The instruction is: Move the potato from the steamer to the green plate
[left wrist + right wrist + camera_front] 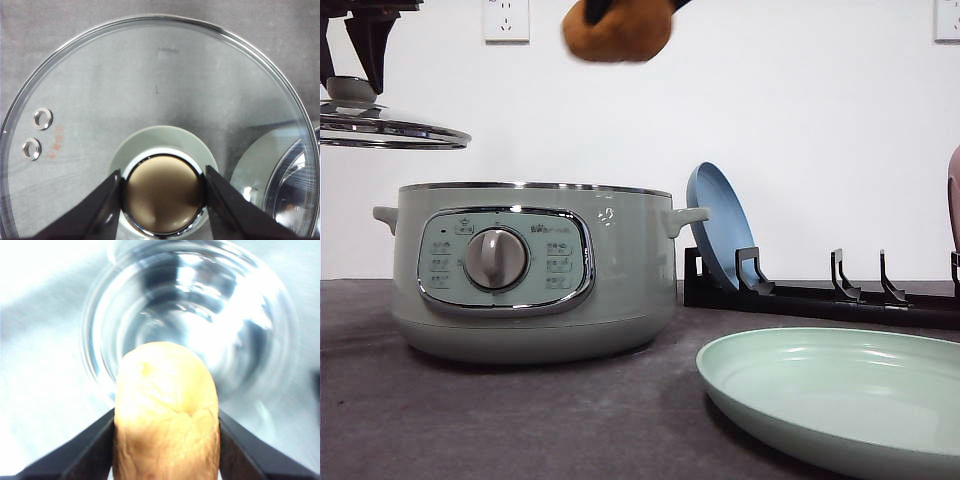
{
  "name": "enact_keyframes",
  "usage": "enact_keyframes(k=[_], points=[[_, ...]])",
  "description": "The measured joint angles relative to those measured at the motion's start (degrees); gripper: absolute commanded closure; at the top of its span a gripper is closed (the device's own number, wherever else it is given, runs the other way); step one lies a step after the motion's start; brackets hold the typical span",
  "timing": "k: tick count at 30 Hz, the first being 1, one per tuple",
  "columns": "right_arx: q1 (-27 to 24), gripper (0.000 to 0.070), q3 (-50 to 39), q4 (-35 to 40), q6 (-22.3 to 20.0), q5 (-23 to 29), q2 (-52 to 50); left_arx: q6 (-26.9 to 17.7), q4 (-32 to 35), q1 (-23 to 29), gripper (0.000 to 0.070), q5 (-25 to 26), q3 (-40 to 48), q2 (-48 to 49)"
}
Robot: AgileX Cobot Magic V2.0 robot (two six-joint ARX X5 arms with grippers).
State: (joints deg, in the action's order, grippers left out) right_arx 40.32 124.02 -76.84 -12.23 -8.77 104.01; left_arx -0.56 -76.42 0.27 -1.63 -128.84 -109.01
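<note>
Potato (617, 32): held high in the air above the pot, near the top edge of the front view, orange-brown and a little blurred; in the right wrist view it sits between the two dark fingers, with the pot's shiny inside below it.
Right gripper (165, 440): jaws closed on the potato, one finger pressed to each side of it.
Pot (525, 270): pale green, standing on the dark table (520, 420) at the left, lid off, its silver dial (496, 259) facing the camera, small handles at both sides.
Lid (390, 125): glass, held up in the air to the left of the pot and above it, roughly level.
Left gripper (162, 192): jaws closed on the lid's knob (162, 197), a finger on each side; the pot's rim shows through the glass at one edge.
Green plate (840, 395): lying flat on the table at the front right, near the pot but apart from it, nothing on it.
Rack (820, 295): black, behind the green plate, next to the pot.
Blue plate (720, 225): standing on edge in the rack's left end.
</note>
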Motion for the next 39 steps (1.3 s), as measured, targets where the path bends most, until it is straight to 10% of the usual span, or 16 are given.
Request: enact_keyframes(k=[22,39], points=[[-0.2,0.0448,-56.64,8.69,18.71,3.87,-49.16,0.0,-0.51,0.0,0.07,0.0,0.0,0.0],[-0.52,0.0448,-86.28,39.26,26.93,4.39,-44.27,0.23,-0.51,0.0,0.07,0.0,0.0,0.0]])
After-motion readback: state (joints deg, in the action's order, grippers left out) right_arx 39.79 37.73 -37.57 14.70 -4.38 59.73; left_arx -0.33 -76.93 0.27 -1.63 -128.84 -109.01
